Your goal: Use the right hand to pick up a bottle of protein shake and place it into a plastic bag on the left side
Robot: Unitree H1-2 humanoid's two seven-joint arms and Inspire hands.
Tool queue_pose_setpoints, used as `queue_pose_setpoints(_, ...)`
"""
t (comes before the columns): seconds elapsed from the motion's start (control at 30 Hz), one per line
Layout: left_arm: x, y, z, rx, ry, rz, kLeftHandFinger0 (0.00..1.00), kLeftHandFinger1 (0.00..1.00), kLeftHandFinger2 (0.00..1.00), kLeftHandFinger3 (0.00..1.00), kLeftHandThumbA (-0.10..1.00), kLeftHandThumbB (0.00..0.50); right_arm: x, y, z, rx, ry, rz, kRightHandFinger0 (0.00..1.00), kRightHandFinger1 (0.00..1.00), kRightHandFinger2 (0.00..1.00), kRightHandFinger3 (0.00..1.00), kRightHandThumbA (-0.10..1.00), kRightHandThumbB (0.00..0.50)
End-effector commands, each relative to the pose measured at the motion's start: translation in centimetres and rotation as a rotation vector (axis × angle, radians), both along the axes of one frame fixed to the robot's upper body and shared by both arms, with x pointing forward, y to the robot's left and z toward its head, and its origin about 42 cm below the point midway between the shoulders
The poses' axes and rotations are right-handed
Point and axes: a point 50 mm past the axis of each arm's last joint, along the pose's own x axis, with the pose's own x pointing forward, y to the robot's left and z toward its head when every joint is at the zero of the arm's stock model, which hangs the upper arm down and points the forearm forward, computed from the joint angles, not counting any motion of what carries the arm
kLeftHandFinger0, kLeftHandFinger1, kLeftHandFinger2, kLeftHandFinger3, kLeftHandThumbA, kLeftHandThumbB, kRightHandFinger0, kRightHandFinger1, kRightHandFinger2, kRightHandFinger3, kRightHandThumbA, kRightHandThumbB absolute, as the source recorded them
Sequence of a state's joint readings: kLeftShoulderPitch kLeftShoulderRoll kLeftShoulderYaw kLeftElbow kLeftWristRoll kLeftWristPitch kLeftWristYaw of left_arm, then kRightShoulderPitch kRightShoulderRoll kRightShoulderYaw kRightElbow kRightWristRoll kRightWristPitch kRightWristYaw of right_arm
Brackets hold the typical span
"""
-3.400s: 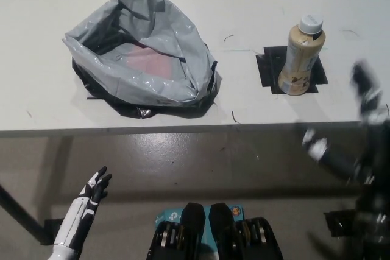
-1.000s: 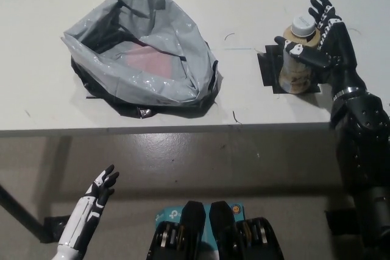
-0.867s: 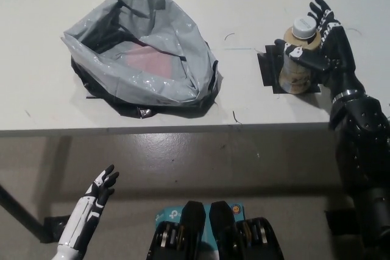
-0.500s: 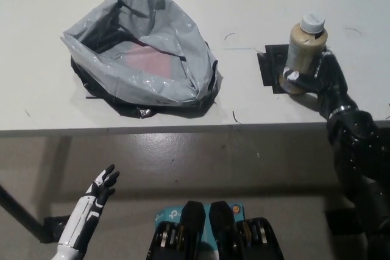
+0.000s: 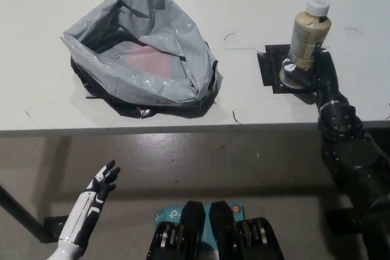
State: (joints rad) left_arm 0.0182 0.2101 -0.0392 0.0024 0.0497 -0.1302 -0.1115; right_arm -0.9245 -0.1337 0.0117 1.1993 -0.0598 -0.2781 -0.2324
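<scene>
Protein shake bottle (image 5: 309,37) at the right of the white worktop (image 5: 244,101), beige body, white cap, roughly upright, cap leaning slightly away from the camera. Its base is over a black square mat (image 5: 273,71); can't tell whether the base touches the mat or is just off it. Right hand (image 5: 308,70), black, wraps the lower part of the bottle, fingers (image 5: 290,69) closed around the base from the near side. The black forearm runs down from there to the bottom right, crossing the worktop's front edge.

Plastic bag (image 5: 143,53) at the left of the worktop, well apart from the bottle. Grey, crumpled, mouth open upward, dark lining showing at the rim, something pinkish visible inside on the bottom. Black underlayer sticks out beneath its near edge.

A few thin dark marks on the worktop between bag and mat.

Left hand (image 5: 102,179), white with dark fingertips, at lower left below the worktop edge, over the floor (image 5: 201,162). Fingers spread, holding nothing.
</scene>
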Motion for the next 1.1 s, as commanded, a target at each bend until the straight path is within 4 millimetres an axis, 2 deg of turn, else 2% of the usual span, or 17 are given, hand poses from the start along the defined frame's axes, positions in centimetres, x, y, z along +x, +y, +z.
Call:
queue_pose_setpoints(0.0,1.1,0.4,1.7,0.029,-0.070,-0.037,1.00,1.00,1.00,1.00,1.00,0.225,1.2,0.4,4.7,-0.034,-0.186,-0.124,0.00,0.25,0.63,0.55,0.01,0.167)
queue_pose_setpoints(0.03,1.0,0.4,1.7,0.034,-0.069,-0.036,1.00,1.00,1.00,1.00,1.00,0.216,1.1,0.4,4.7,-0.034,-0.189,-0.125,0.00,0.26,0.64,0.57,0.02,0.174)
queue_pose_setpoints(0.17,1.1,0.4,1.9,0.049,-0.075,-0.035,1.00,1.00,1.00,1.00,1.00,0.198,1.0,0.8,5.5,-0.049,-0.229,-0.115,0.00,0.30,0.68,0.63,-0.03,0.153)
queue_pose_setpoints(0.23,1.3,0.4,2.0,0.049,-0.085,-0.036,1.00,1.00,1.00,1.00,1.00,0.206,1.1,1.3,6.6,-0.076,-0.270,-0.089,0.01,0.31,0.69,0.66,-0.09,0.126)
queue_pose_setpoints(0.33,1.5,0.5,2.0,0.041,-0.086,-0.035,1.00,1.00,1.00,1.00,1.00,0.217,1.0,2.8,8.2,-0.133,-0.340,-0.014,0.00,0.29,0.67,0.68,-0.10,0.094)
queue_pose_setpoints(0.37,1.5,0.6,2.0,0.037,-0.085,-0.035,1.00,1.00,1.00,1.00,1.00,0.221,0.9,4.0,9.0,-0.157,-0.361,0.026,0.00,0.27,0.64,0.67,-0.10,0.100)
queue_pose_setpoints(0.43,1.4,0.5,1.9,0.041,-0.084,-0.038,1.00,1.00,1.00,1.00,1.00,0.213,0.3,6.0,10.0,-0.210,-0.411,0.121,0.00,0.17,0.54,0.59,-0.10,0.100)
queue_pose_setpoints(0.5,1.6,0.4,1.9,0.050,-0.084,-0.040,1.00,1.00,1.00,1.00,1.00,0.210,-0.1,7.6,10.8,-0.260,-0.451,0.192,0.00,0.18,0.58,0.62,-0.10,0.103)
queue_pose_setpoints(0.57,1.5,0.5,2.0,0.052,-0.078,-0.037,1.00,1.00,1.00,1.00,1.00,0.207,-0.6,10.7,12.1,-0.342,-0.513,0.311,0.00,0.19,0.63,0.71,-0.10,0.103)
queue_pose_setpoints(0.6,1.5,0.5,2.1,0.051,-0.078,-0.037,1.00,1.00,1.00,1.00,1.00,0.207,-0.7,11.1,12.2,-0.358,-0.524,0.332,0.00,0.19,0.63,0.71,-0.10,0.103)
queue_pose_setpoints(0.73,1.4,0.5,2.0,0.043,-0.085,-0.042,1.00,1.00,1.00,1.00,1.00,0.185,-1.6,16.4,13.8,-0.501,-0.542,0.465,0.00,0.27,0.68,0.70,-0.10,0.157)
queue_pose_setpoints(0.83,1.7,0.5,2.1,0.053,-0.082,-0.054,1.00,1.00,1.00,1.00,1.00,0.189,-1.2,19.6,14.6,-0.621,-0.542,0.529,0.00,0.31,0.76,0.74,-0.10,0.129)
queue_pose_setpoints(0.93,1.8,0.5,2.4,0.056,-0.093,-0.062,1.00,1.00,1.00,1.00,1.00,0.185,-0.5,21.8,15.6,-0.743,-0.542,0.553,0.00,0.39,0.79,0.86,-0.10,0.129)
queue_pose_setpoints(0.97,1.7,0.5,2.4,0.055,-0.091,-0.063,1.00,1.00,1.00,1.00,1.00,0.186,-0.3,22.5,15.9,-0.780,-0.536,0.555,0.00,0.40,0.80,0.87,-0.10,0.122)
queue_pose_setpoints(1.07,1.5,0.4,2.6,0.066,-0.084,-0.064,1.00,1.00,1.00,1.00,1.00,0.194,0.1,23.7,16.2,-0.798,-0.525,0.554,0.00,0.43,0.84,0.91,-0.10,0.145)
